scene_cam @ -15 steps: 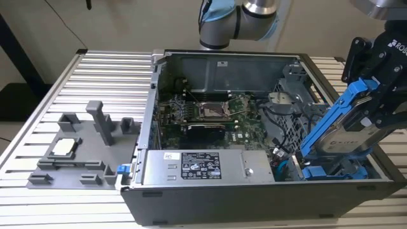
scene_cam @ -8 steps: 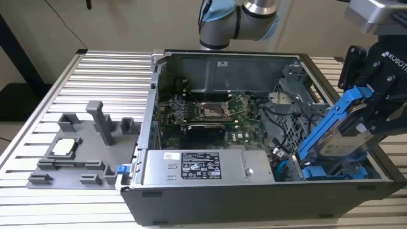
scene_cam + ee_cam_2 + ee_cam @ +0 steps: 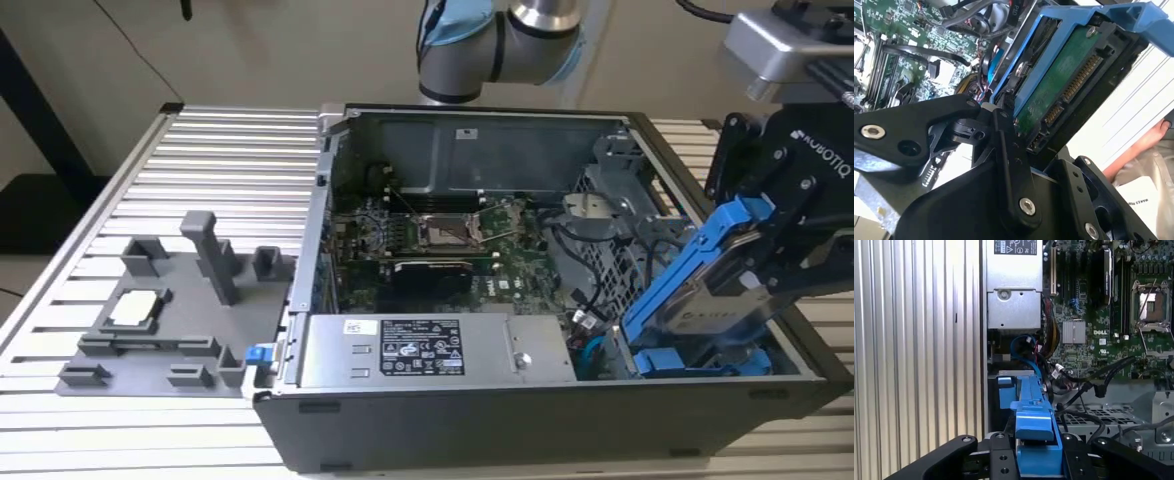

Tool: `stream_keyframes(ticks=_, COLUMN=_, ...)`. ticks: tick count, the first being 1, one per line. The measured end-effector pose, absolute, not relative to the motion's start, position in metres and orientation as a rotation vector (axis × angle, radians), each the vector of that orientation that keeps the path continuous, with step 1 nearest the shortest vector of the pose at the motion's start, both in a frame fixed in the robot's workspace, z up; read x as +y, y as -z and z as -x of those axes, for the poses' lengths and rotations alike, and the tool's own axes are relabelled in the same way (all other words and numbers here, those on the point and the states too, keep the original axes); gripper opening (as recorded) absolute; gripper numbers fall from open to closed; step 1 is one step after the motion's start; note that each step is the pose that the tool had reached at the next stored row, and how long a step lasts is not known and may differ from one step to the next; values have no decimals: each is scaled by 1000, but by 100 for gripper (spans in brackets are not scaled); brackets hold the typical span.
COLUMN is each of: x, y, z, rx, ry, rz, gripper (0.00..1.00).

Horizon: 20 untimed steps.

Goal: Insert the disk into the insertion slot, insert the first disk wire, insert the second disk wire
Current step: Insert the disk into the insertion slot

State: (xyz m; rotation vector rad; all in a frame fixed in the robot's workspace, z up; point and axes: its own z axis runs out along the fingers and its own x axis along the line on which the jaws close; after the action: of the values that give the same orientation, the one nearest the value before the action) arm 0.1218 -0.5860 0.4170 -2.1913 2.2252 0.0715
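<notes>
The first step is in hand: the disk (image 3: 711,292) is not yet in its slot. The gripper (image 3: 1036,456) pinches it, one finger pressed against each side of the blue carrier frame. In the exterior view the disk hangs tilted over the open computer case (image 3: 534,415), above the near corner at the exterior view's right. Its lower end is close to the blue bay parts (image 3: 697,360) there, but I cannot tell if they touch. The case lies on the ribbed counter (image 3: 227,150).

In my judgement the insertion calls for the tilted carrier to be brought in line with the bay, and for care with the loose blue cables (image 3: 1023,346) that lie just beside it.

The exterior view gives the tilt and the position over the case. The first wrist view looks along the carrier's edge towards the motherboard (image 3: 1134,330). The second wrist view shows the disk's green underside with its connector pins (image 3: 1080,84), where the wires belong.
</notes>
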Motion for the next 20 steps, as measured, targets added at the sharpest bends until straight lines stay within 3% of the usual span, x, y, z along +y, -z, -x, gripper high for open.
stream_keyframes(ticks=20, x=-585, y=-382, z=-123, rx=2221, ry=-79, rz=2188, gripper=33)
